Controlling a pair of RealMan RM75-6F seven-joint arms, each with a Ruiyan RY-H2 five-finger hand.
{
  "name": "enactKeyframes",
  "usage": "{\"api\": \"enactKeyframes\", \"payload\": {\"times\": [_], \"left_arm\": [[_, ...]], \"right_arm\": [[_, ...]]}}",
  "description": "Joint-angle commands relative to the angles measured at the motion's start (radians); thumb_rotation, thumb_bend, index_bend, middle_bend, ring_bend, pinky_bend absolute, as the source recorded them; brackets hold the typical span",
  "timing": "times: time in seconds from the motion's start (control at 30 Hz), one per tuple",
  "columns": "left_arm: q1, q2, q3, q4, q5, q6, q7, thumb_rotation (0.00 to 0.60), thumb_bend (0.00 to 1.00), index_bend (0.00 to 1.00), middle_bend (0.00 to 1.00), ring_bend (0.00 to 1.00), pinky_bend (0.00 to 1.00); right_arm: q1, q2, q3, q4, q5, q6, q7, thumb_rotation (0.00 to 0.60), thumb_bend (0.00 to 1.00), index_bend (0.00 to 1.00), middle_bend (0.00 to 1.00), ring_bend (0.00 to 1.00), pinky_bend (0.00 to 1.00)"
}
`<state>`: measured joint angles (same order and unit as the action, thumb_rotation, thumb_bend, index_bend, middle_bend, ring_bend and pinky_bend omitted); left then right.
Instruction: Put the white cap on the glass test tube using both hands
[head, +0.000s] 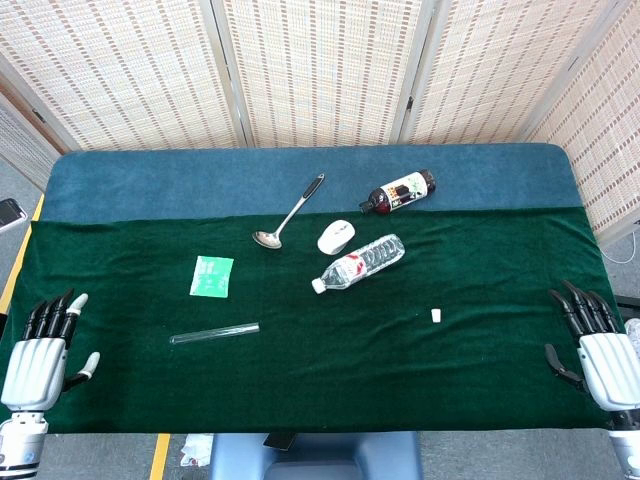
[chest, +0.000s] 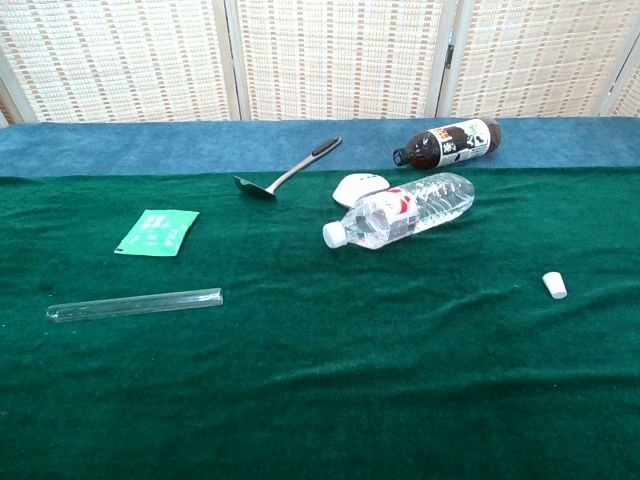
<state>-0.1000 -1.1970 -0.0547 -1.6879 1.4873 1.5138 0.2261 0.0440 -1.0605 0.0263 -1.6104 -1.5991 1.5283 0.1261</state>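
A clear glass test tube lies flat on the green cloth, left of centre, its open end pointing right. A small white cap sits alone on the cloth to the right. My left hand is raised above the near left edge of the table, fingers spread and holding nothing, well left of the tube. At the near right edge my right hand is likewise open and empty, far right of the cap. Neither hand shows in the chest view.
A clear plastic water bottle lies mid-table beside a white round object. A metal ladle and a green packet lie further left, and a dark bottle further back and right.
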Motion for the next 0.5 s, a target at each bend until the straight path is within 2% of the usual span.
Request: {"api": "enactKeyframes", "payload": {"times": [0.03,0.5], "left_arm": [[-0.003,-0.001,-0.001,0.001,-0.004,-0.005,0.001,0.600,0.34,0.08,0.00,0.00,0.00],[-0.032,-0.006,-0.011,0.009,0.012,-0.032,0.002,0.600,0.34,0.09,0.00,0.02,0.00]], "right_arm": [[0.003,0.000,0.002,-0.002,0.002,-0.003,-0.003,0.600,0.52,0.00,0.00,0.00,0.00],[0.001,0.005,0.004,-0.008,0.009,0.004,-0.006,0.600,0.52,0.00,0.00,0.00,0.00]]}}
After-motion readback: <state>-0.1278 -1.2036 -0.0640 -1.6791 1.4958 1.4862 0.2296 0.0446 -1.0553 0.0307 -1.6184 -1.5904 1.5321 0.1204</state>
